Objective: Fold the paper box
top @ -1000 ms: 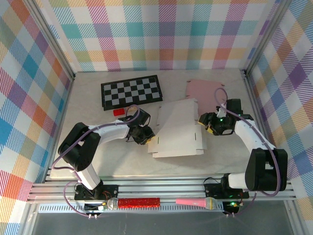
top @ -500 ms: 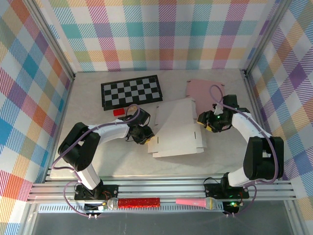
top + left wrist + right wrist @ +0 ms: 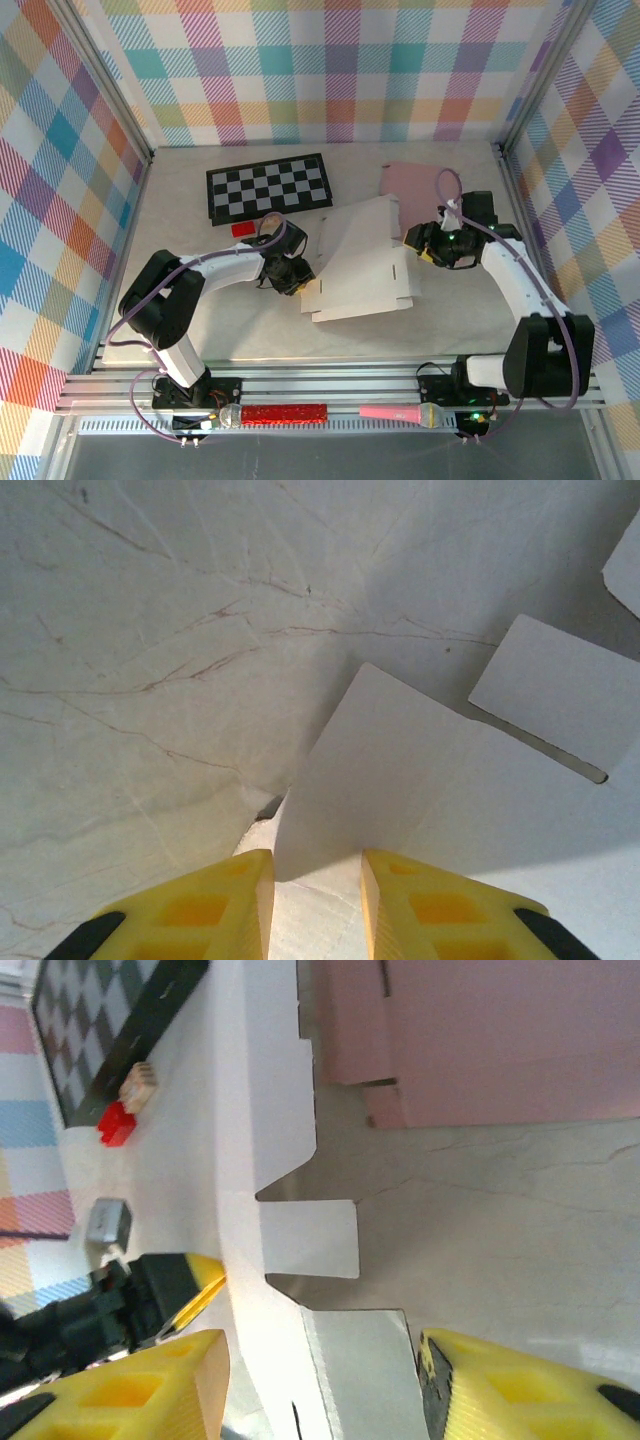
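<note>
1. White cardboard at centre of top view: box [image 3: 365,265], mostly flat on table, far panel tipped up.
2. Left of centre: left gripper [image 3: 295,272] part open at box's left flap, with a clear gap between yellow fingers in left wrist view. Same spot and same opening as a second ago.
3. Right of centre: right gripper [image 3: 428,243] shifted slightly up-frame over the last second. Narrowed too, but still released, straddling box's right edge in right wrist view with nothing grasped.
4. Far panel apparently raised a little more than before.
5. Judged: fold barely begun. Left side not gripped, right side lining up on an edge tab, most creases not yet made.
6. Upper frame: checkerboard [image 3: 268,188], pink sheet [image 3: 410,180], red block [image 3: 243,229], clear of both grippers.
</note>
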You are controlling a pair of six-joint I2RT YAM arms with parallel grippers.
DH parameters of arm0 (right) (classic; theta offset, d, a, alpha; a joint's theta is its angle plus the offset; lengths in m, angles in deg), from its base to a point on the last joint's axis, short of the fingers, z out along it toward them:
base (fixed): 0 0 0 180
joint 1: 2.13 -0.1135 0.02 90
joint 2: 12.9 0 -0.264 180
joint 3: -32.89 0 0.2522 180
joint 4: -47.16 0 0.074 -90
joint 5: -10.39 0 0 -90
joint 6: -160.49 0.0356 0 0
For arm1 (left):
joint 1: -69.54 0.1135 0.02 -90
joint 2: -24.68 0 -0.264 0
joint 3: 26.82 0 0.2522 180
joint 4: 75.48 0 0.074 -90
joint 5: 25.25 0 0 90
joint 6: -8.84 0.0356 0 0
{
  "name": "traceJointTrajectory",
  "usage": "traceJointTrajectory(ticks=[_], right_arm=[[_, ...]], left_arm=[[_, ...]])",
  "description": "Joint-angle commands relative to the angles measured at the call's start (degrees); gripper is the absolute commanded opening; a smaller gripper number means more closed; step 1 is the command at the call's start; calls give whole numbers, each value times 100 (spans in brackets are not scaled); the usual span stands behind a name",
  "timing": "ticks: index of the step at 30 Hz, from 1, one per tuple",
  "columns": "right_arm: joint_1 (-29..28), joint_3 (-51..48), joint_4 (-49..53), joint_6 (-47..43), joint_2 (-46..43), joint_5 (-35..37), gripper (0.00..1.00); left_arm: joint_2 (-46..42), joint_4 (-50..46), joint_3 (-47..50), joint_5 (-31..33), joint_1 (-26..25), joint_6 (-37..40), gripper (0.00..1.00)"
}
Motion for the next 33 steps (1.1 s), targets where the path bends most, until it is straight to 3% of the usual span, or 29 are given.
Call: traceJointTrajectory(ticks=[1, 6, 11, 18, 26, 29, 33], right_arm=[[-209, -45, 322, 199, -305, -231, 52], [-253, -273, 331, 264, -554, -430, 53], [-249, -361, 373, 267, -710, -671, 52], [-337, -461, -138, 820, -612, -909, 41], [-485, -389, -650, 1413, -486, -1000, 26], [-621, -345, -847, 1630, -398, -1033, 19], [-805, -217, -977, 1833, -321, -905, 18]], left_arm=[[90, -294, -134, 144, 44, 122, 29], [180, -439, -263, 207, 55, 232, 29], [96, -1188, -465, 717, 85, 405, 30], [-625, -1366, -468, 856, 169, 568, 58], [-1417, -2334, -748, 1293, 143, 1144, 67], [-1753, -2477, -810, 1263, -94, 1545, 68], [-2335, -2304, -821, 1329, -1024, 2007, 68]])
